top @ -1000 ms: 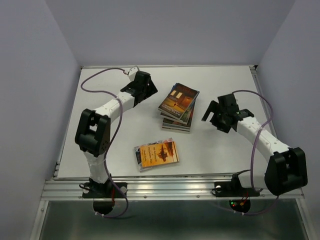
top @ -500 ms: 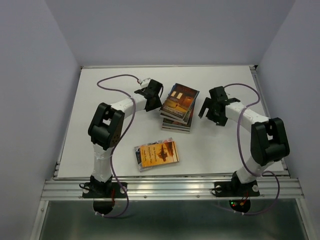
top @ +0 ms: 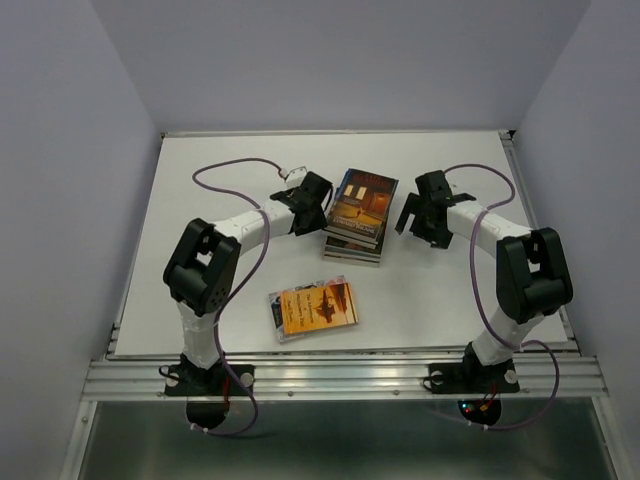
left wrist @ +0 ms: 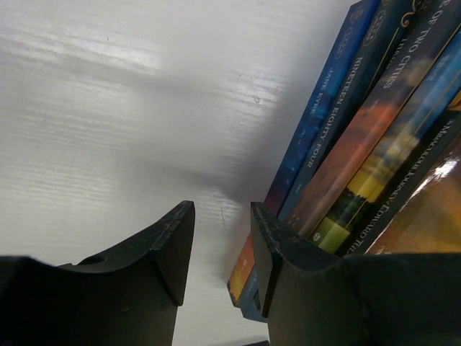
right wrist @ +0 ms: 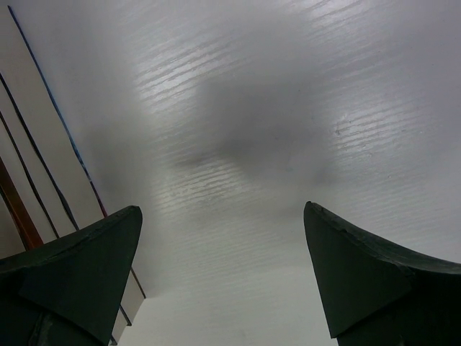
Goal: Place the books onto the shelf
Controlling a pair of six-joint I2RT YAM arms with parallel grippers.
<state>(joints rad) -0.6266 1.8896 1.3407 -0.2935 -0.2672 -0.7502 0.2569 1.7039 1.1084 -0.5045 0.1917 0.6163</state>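
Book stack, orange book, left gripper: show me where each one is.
book stack (top: 362, 205), top view, on the top cover.
orange book (top: 313, 308), top view, middle of its cover.
left gripper (left wrist: 221, 213), left wrist view, midway between its fingertips.

Left gripper (left wrist: 221, 210) has its fingers only a little apart, with mostly bare white worktop (left wrist: 108, 108) in the gap. One finger (left wrist: 288, 252) sits right beside the stack of books (left wrist: 360, 130), spines facing it: Jane Eyre, Nineteen Eighty-Four.
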